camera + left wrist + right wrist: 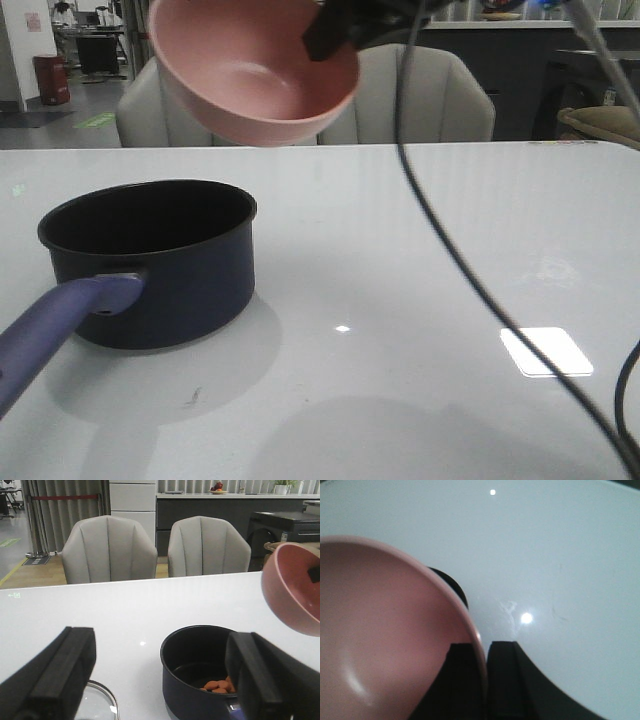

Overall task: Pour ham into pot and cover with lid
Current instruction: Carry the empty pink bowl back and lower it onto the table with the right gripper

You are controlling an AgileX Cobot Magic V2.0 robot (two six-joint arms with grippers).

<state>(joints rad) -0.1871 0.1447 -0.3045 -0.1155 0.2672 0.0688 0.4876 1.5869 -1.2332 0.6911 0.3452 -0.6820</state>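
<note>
The dark navy pot [150, 262] stands at the left of the table, its purple-blue handle [60, 325] pointing to the front left. Several orange-pink ham chunks [219, 685] lie inside the pot [197, 672]. My right gripper [485, 652] is shut on the rim of the pink bowl [385, 640], held tilted and empty in the air above and right of the pot [255, 70]. My left gripper [160, 680] is open and empty, low near the pot. The glass lid's [97, 702] steel rim shows beside its left finger; the knob is hidden.
Two grey chairs [110, 550] stand behind the table's far edge. A black cable [470, 270] hangs down across the right half of the front view. A dark counter and shelving run along the back wall.
</note>
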